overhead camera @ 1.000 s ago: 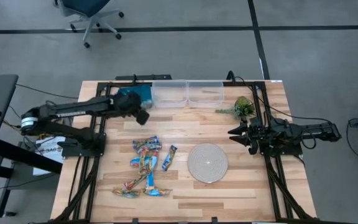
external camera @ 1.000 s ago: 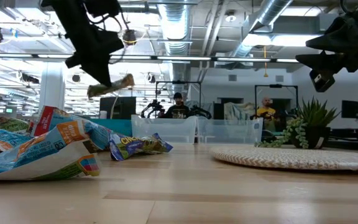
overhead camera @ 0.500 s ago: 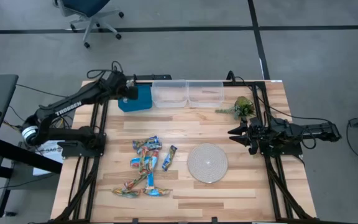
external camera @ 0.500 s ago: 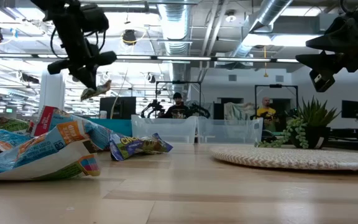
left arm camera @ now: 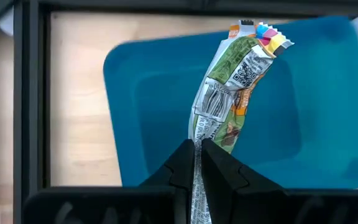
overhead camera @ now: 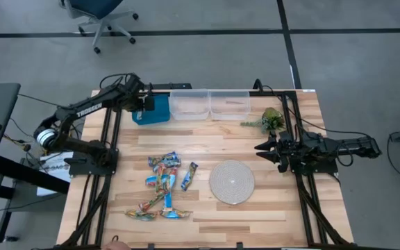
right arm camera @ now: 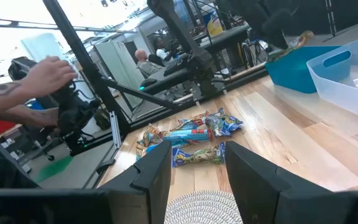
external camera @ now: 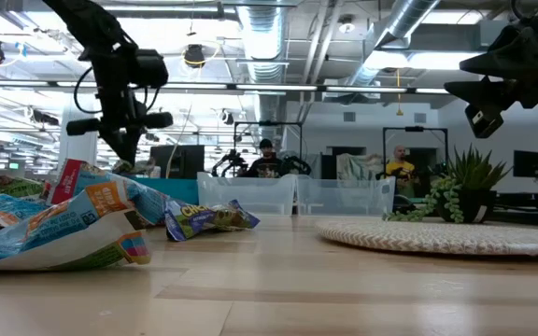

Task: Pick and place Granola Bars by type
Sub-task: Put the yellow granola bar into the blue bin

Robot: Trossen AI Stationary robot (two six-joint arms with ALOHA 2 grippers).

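Left hand sat over the blue bin at the tabletop's far left corner, fingers pinched on one multicoloured bar, which hung inside the bin's outline; whether it touched the floor wasn't clear. Loose pile of Granola Bars lay nearer the front, well apart from that hand. Round mat just right of the pile. Right hand hovered beyond the mat near the plant sprig, fingers spread, holding nothing.

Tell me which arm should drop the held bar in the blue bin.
Left. Its gripper is shut on the bar, directly above the blue bin. The right gripper waits open near the plant, holding nothing.
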